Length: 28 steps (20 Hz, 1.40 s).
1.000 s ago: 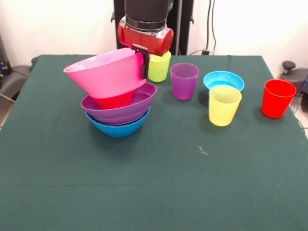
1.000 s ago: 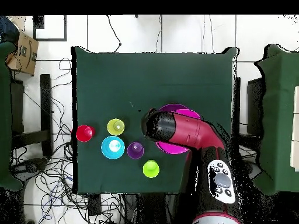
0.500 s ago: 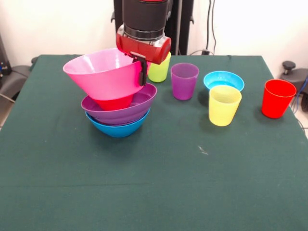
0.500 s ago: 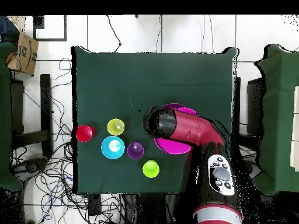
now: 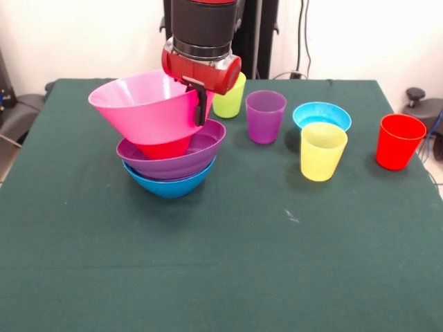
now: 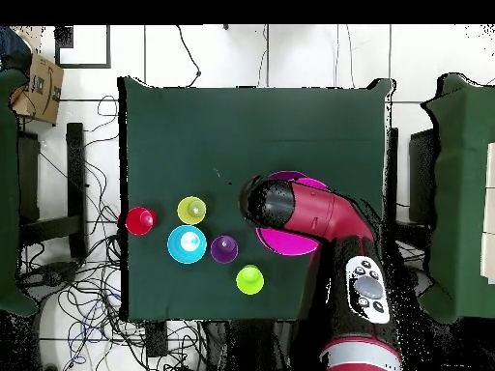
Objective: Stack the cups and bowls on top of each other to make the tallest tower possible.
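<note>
Your hand (image 5: pixel 199 104) pinches the right rim of the pink bowl (image 5: pixel 142 105), one finger inside and one outside. You have part of the tower done: the blue bowl (image 5: pixel 168 183) at the bottom, then the purple bowl (image 5: pixel 173 155), a small red bowl (image 5: pixel 163 146), and the pink bowl tilted on top, toward the tabletop's far left corner. Left apart along the far edge and right side: lime green cup (image 5: pixel 229 97), purple cup (image 5: pixel 265 116), yellow cup (image 5: pixel 322 151), red cup (image 5: pixel 399 141), light blue bowl (image 5: pixel 322 114). The arm comes straight down from above.

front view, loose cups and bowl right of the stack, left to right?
Lime green plastic cup → translucent purple plastic cup → yellow plastic cup → red plastic cup. The light blue bowl overlaps the yellow cup, so it is left out.
</note>
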Each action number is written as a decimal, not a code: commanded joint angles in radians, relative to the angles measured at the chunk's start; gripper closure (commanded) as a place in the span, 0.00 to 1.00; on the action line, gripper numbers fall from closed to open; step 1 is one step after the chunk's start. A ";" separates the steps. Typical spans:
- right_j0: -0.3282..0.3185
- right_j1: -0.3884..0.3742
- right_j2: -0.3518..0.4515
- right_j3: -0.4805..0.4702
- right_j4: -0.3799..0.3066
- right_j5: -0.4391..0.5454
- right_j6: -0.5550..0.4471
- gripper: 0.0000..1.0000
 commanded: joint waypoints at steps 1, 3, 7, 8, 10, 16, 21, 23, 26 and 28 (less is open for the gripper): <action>0.017 0.169 0.081 0.007 0.015 -0.177 0.158 1.00; 0.018 0.169 0.082 0.009 0.018 -0.180 0.159 1.00; 0.017 0.168 0.081 0.004 0.026 -0.176 0.155 1.00; 0.017 0.169 0.081 0.006 0.028 -0.177 0.157 1.00; 0.014 0.170 0.085 0.009 0.034 -0.185 0.156 1.00; 0.010 0.176 0.091 0.005 0.047 -0.195 0.158 1.00; 0.023 0.203 0.089 -0.007 0.064 -0.230 0.182 1.00; 0.024 0.212 0.092 -0.010 0.071 -0.243 0.186 1.00; 0.031 0.219 0.091 -0.011 0.080 -0.262 0.197 1.00; 0.041 0.229 0.091 -0.023 0.091 -0.271 0.202 1.00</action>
